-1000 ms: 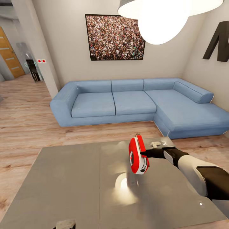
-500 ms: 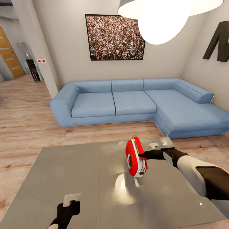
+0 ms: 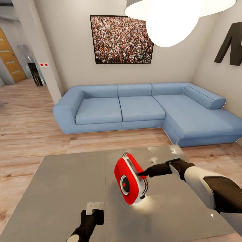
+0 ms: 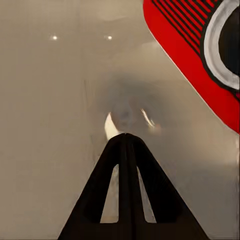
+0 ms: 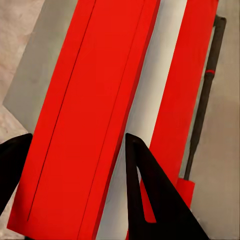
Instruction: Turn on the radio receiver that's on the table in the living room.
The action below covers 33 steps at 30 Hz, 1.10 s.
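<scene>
The right gripper (image 3: 143, 173) was clamped on the small rounded red radio receiver (image 3: 130, 179), holding it tilted above the glossy grey table (image 3: 60, 188); the left gripper (image 3: 94, 208), fingers together, pointed toward it.

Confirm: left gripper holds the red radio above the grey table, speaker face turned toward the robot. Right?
Wrong arm. The right gripper holds the radio, as the head view shows; the right wrist view has its fingers astride the red body. The left gripper is shut and empty, below the radio. It is above the table, speaker toward the robot.
</scene>
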### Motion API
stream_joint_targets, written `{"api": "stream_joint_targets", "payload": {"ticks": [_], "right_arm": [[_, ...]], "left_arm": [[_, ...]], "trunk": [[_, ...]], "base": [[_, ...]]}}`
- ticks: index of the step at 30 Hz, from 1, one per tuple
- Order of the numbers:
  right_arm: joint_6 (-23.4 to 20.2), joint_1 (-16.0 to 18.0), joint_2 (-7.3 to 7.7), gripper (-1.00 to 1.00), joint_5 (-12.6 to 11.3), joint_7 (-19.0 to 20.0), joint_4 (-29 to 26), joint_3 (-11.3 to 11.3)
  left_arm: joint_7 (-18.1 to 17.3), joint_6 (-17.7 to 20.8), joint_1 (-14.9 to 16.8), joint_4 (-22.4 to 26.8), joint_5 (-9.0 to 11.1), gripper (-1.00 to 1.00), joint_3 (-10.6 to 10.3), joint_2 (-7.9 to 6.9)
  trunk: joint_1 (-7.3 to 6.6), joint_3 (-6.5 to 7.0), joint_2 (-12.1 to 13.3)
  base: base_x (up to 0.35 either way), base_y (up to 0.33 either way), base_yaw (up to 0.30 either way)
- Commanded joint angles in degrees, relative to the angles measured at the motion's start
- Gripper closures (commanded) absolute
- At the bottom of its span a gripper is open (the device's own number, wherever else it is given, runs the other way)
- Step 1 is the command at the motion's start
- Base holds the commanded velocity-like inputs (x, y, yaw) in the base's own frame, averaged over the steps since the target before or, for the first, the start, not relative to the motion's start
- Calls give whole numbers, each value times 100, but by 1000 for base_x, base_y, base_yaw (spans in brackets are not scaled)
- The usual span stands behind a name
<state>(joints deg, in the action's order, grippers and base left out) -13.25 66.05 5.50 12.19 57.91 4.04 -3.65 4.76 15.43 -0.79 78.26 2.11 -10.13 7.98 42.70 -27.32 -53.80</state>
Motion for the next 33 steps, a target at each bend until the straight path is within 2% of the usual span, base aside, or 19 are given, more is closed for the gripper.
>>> {"api": "stream_joint_targets", "payload": {"ticks": [1,3,5,12,17,19,23,25,29,30,33], "right_arm": [[9,-34,-46,100,-23,55,-10,66],[14,-129,-128,100,2,185,-11,66],[21,-208,-198,100,64,360,-12,66],[24,-257,-363,100,146,509,-13,66],[24,-318,-529,100,151,565,-12,66],[22,-326,-572,100,180,762,-11,66],[16,-329,-599,100,480,1002,-12,66],[14,-329,-614,100,590,1039,-11,66],[8,-329,-619,100,635,1053,-13,66],[7,-329,-620,100,639,1059,-11,66],[6,-329,-620,100,642,1063,-13,66]], "left_arm": [[-17,5,0,4,-27,100,-77,2],[-128,10,0,0,-54,100,-246,0],[-424,17,0,-19,-75,100,-404,1],[-1074,21,0,-37,-93,100,-477,-7],[-1165,15,0,-38,-107,100,-467,-75],[-1170,14,0,-38,-106,100,-464,-129],[-1170,1,0,-16,-139,100,-457,-166],[-1168,-3,0,18,-368,100,-410,-172],[-1163,-7,0,36,-852,100,-217,-166],[-1162,-14,0,38,-925,100,-179,-166],[-1162,-19,0,40,-977,100,-115,-166]], "trunk": [[0,1,0],[0,1,0],[0,1,0],[0,1,0],[0,1,0],[0,1,0],[0,1,0],[0,1,0],[0,1,0],[0,1,0],[0,1,0]], "base": [[0,0,0],[0,0,0],[0,0,0],[0,0,0],[0,0,0],[0,0,0],[0,0,0],[0,0,0],[0,0,0],[0,0,0],[0,0,0]]}}
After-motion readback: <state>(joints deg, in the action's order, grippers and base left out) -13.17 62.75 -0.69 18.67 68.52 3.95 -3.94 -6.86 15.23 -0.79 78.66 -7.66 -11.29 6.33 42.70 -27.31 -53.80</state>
